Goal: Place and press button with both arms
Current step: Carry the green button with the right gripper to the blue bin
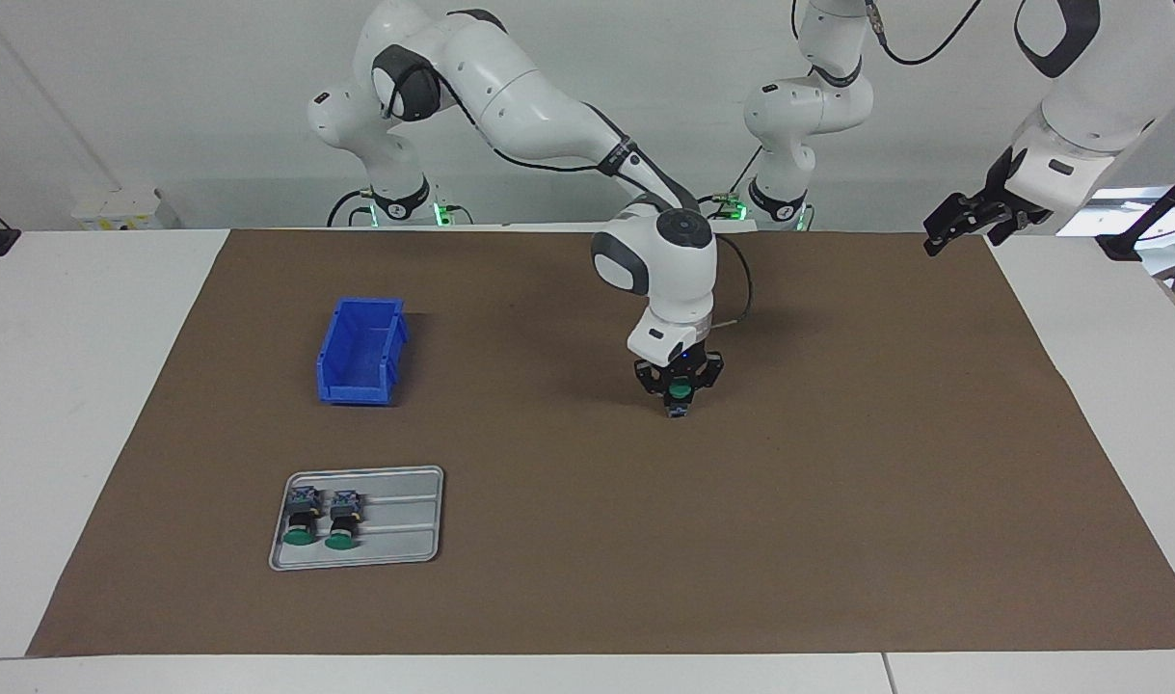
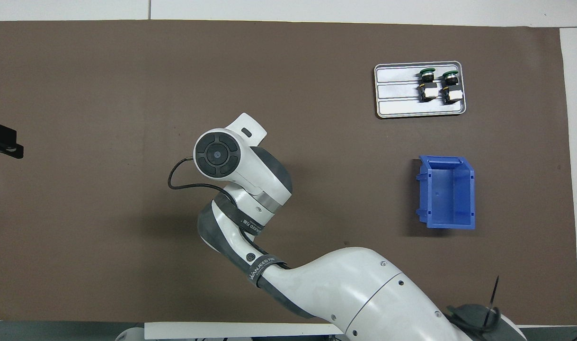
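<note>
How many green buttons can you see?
3. Two lie side by side on the grey tray: one button, another button. The third button is in the right gripper mid-table.

Two high, opposed cameras share the table [image 1: 66,386].

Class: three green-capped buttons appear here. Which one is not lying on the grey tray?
The button gripped in the right claw at mid-mat. The other two buttons lie side by side on the tray.
</note>
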You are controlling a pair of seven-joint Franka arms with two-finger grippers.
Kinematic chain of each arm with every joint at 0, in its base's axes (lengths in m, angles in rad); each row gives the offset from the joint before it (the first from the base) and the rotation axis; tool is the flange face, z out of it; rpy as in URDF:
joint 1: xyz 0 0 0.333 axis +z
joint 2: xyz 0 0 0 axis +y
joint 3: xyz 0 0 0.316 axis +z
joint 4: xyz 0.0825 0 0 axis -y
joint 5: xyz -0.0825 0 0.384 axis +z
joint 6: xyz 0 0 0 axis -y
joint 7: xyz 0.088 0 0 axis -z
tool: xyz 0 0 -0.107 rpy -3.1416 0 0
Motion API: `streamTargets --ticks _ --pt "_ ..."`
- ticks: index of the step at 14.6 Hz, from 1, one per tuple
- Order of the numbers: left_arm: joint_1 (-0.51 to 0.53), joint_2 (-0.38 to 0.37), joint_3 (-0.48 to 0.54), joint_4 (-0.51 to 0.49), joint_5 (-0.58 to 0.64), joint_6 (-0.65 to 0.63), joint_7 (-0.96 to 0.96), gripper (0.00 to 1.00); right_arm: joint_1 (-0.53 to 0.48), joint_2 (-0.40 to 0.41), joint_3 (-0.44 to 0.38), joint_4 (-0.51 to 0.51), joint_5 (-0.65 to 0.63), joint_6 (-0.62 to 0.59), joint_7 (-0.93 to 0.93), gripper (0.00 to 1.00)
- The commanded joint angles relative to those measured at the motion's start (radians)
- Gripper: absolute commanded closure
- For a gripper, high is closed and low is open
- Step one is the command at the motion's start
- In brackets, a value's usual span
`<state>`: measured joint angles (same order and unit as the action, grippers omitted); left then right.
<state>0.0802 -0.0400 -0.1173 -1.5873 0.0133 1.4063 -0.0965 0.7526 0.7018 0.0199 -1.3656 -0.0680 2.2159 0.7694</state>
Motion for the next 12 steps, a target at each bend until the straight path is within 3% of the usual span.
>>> streamTargets --ticks 1,3,8,12 --pt "0.018 0.029 -0.01 0.047 0.017 -0.009 0.014 0.01 -0.054 -0.092 0.005 0.011 -0.013 -0.119 -0.031 1.0" --pt "0.016 0.034 -0.01 0.049 0.016 -0.001 0.015 0.01 -0.136 -0.221 0.005 -0.096 -0.012 -0.172 -0.097 1.0" --pt "0.013 0.034 -0.01 0.049 0.014 0.005 0.015 0.01 -0.375 -0.652 0.005 -0.591 0.014 -0.125 -0.405 1.0" --pt "0.009 0.029 -0.012 0.044 0.016 0.007 0.017 0.01 -0.576 -0.859 0.002 -0.82 0.027 -0.122 -0.619 1.0"
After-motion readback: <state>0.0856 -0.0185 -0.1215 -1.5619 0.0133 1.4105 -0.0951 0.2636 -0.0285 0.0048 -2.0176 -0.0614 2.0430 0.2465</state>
